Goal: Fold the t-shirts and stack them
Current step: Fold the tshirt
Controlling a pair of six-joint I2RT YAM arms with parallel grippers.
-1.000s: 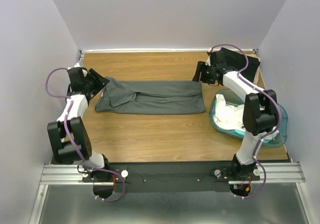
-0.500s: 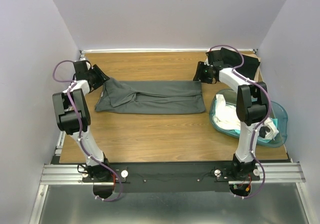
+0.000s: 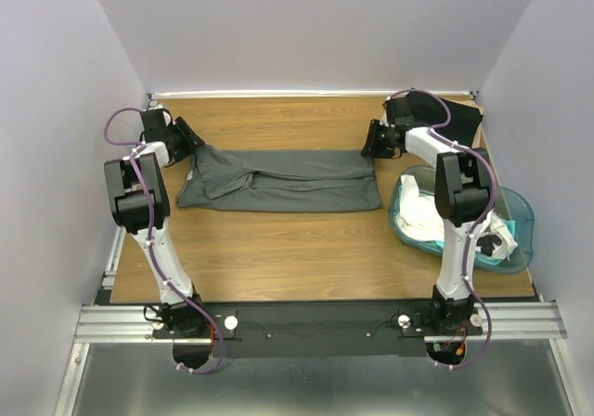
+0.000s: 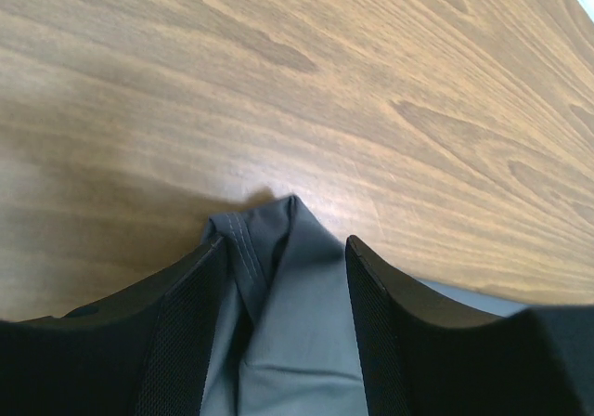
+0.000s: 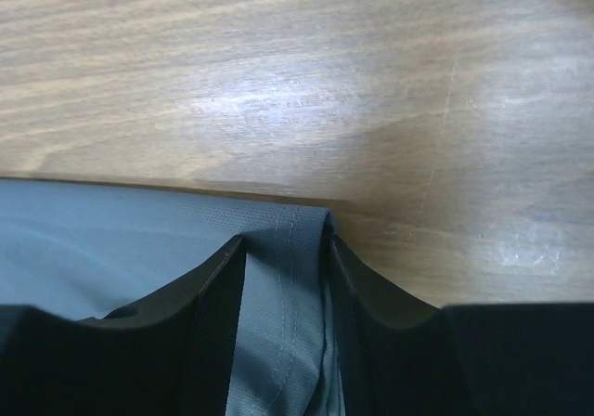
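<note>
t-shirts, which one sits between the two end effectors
The dark grey t-shirt, stretched from the left end effector to the right end effector; the white t-shirts are bunched in the teal tub.

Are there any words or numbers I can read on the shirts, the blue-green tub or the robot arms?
There are no words, numbers or signs to read in any view.
The dark grey t-shirt is plain, with no print.
A white t-shirt in the tub shows a dark print, too small to read.
The teal tub shows no label.
On the left arm and the right arm, any marks are too small to read.
</note>
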